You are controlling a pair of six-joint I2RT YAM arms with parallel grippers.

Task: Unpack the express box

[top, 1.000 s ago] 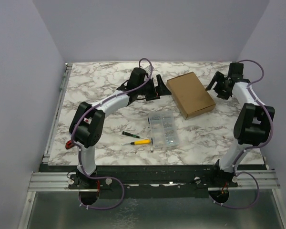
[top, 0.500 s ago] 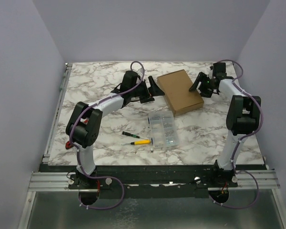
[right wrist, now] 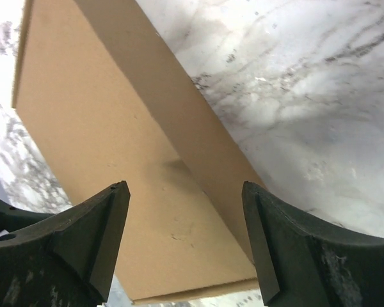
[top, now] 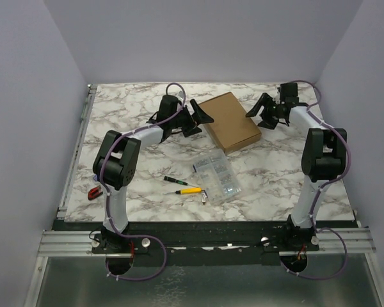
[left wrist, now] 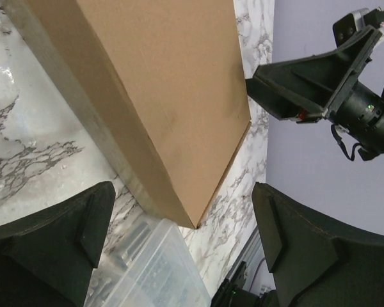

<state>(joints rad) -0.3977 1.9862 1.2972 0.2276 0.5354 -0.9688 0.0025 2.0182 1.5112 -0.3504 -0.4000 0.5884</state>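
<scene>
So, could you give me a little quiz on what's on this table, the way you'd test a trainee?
1. True or false: the express box has its lid open.
2. What lies just nearer the arm bases than the box? A) a coffee mug B) a clear plastic case C) a roll of tape
3. In one word: how do the jaws of the left gripper and the right gripper stand?

Key: 1 false, the lid is shut. 2 B. 3 open; the grippers flank the box and neither holds it.
</scene>
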